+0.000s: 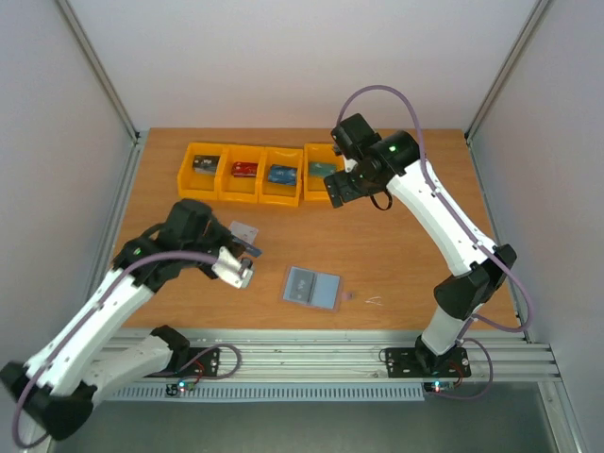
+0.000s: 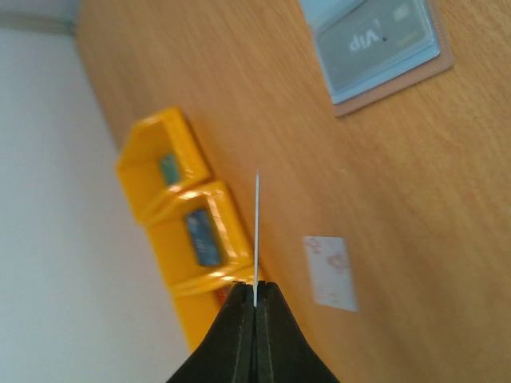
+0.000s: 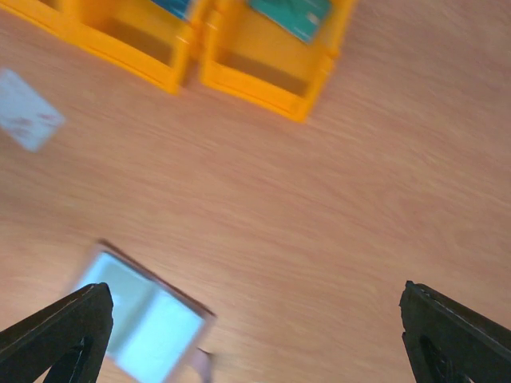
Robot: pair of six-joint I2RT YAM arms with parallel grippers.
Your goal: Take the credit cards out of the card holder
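Left hand [image 2: 255, 294] clenched, I grasp a thin credit card [image 2: 256, 227], seen edge-on between my fingers, above the desk [image 1: 406, 264]. The card holder [image 1: 311, 286] lies open and flat near the desk's middle, with a grey card [image 2: 375, 36] marked "Vip" in one pocket. A pale card [image 1: 243, 229] lies loose at its 10 o'clock. Orange bins [image 1: 255, 175] line the 12 o'clock side, where my right hand [image 3: 255, 335] hangs released, holding nothing.

table [image 1: 302, 236]: orange-brown wood | walls [image 1: 283, 57]: plain, pale | light: even
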